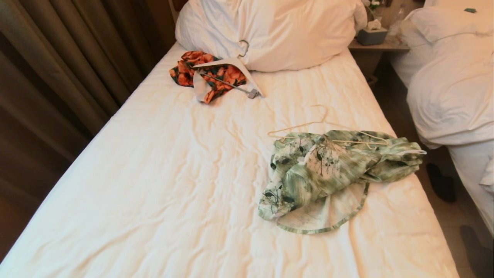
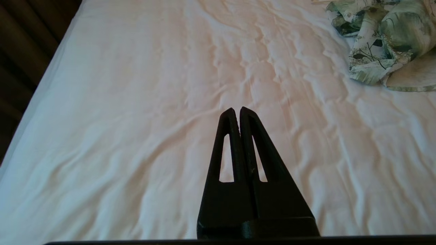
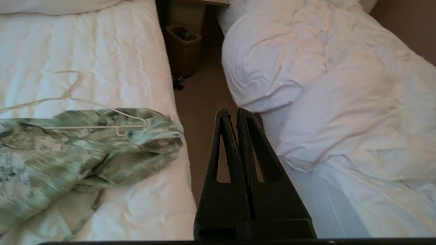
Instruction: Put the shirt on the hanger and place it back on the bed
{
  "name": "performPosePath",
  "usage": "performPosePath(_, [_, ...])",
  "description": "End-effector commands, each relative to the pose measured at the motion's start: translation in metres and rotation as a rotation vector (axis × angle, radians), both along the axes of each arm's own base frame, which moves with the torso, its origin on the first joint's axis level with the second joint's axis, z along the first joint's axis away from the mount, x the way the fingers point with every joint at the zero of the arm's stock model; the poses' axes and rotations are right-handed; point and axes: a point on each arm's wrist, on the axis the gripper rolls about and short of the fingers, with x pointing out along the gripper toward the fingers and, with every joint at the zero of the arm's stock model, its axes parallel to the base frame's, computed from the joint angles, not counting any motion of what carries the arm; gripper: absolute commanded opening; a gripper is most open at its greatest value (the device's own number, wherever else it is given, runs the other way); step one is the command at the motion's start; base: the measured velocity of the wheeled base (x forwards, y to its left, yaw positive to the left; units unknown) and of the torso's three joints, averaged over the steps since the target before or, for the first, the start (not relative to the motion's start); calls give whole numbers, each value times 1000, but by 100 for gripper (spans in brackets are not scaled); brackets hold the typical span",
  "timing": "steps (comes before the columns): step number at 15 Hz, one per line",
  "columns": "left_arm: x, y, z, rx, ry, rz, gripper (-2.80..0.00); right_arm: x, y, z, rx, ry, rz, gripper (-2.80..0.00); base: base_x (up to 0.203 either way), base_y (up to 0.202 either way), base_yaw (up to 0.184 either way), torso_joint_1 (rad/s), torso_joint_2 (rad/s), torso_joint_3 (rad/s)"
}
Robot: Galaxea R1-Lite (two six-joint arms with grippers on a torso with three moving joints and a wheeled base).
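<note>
The green and white shirt (image 1: 328, 170) lies crumpled on the right side of the bed (image 1: 154, 185), near its edge. The thin cream hanger (image 1: 328, 127) rests flat partly on the shirt's far side, its hook pointing toward the pillow (image 1: 278, 31). Neither arm shows in the head view. My left gripper (image 2: 237, 110) hovers shut and empty over bare sheet, with the shirt (image 2: 381, 37) well off to one side. My right gripper (image 3: 232, 111) is shut and empty above the floor gap between the beds, beside the shirt (image 3: 78, 149) and hanger (image 3: 102, 117).
An orange-and-black garment (image 1: 208, 73) with a thicker white hanger (image 1: 231, 63) lies by the pillow. A second bed with a rumpled duvet (image 1: 455, 85) stands to the right, a nightstand (image 1: 380, 44) between them. A waste bin (image 3: 183, 47) sits on the floor. Curtains (image 1: 58, 69) hang on the left.
</note>
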Motion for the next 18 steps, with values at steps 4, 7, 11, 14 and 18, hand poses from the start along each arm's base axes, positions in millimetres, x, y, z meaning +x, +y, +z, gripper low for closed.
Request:
performPosePath(4, [8, 0, -19, 56, 44, 2, -280, -57, -9, -34, 14, -84, -69, -280, 0, 0, 0, 0, 0, 0])
performPosePath(7, [8, 0, -19, 58, 44, 2, -280, -79, -11, -60, 15, -91, -86, -280, 0, 0, 0, 0, 0, 0])
performPosePath(11, [10, 1, -26, 84, 68, 38, -280, -93, -10, -97, 8, -89, -121, -280, 0, 0, 0, 0, 0, 0])
performPosePath(14, [10, 1, -27, 83, 72, 43, -280, -92, -8, -121, 33, -77, -65, -280, 0, 0, 0, 0, 0, 0])
performPosePath(18, [10, 1, -27, 82, 72, 46, -280, -95, -4, -154, 142, 46, 160, -280, 0, 0, 0, 0, 0, 0])
